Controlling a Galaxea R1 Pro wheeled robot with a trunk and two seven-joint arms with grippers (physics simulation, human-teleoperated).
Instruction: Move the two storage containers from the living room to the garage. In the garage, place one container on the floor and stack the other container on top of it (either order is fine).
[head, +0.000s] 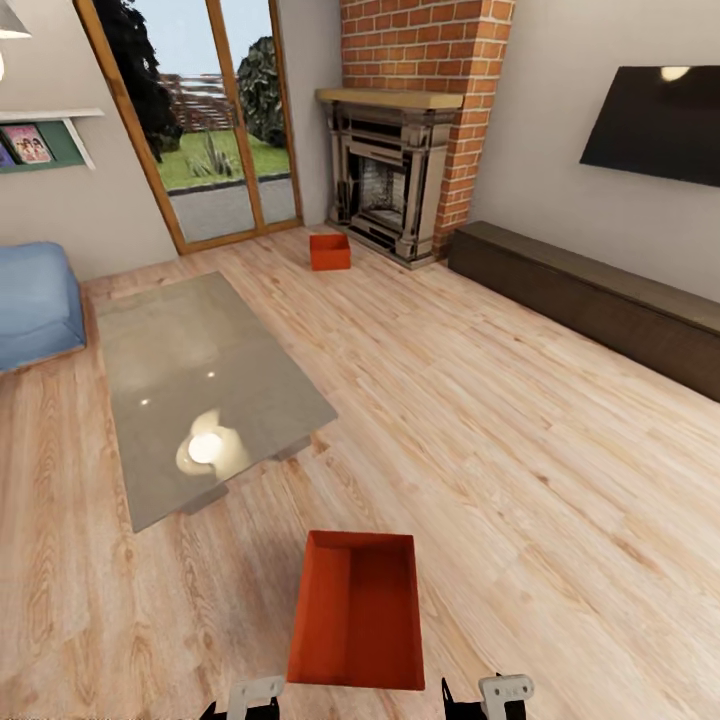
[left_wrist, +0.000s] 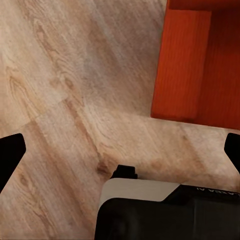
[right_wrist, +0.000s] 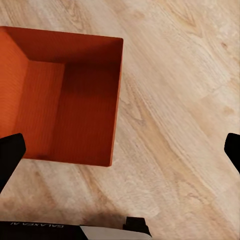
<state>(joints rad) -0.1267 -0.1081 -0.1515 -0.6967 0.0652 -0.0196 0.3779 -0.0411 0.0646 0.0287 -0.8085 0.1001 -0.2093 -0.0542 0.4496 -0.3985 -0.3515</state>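
One orange-red storage container (head: 357, 610) stands open-topped on the light wood-plank living room floor just in front of me. Its ribbed base shows in the right wrist view (right_wrist: 65, 100), and one side shows in the left wrist view (left_wrist: 200, 65). The second storage container (head: 330, 251) sits far back by the fireplace. My left gripper (left_wrist: 120, 152) hangs open over bare planks beside the near container. My right gripper (right_wrist: 120, 152) is open too, above the container's edge and the floor next to it. Neither touches the bin. The ends of both arms flank it low in the head view.
A grey rectangular coffee table stands to the left, with a blue sofa (head: 35, 300) beyond it. The brick fireplace (head: 390, 185) and wood-framed glass doors (head: 210, 120) fill the back. A long dark low cabinet (head: 590, 295) runs along the right wall under a black screen (head: 655, 125).
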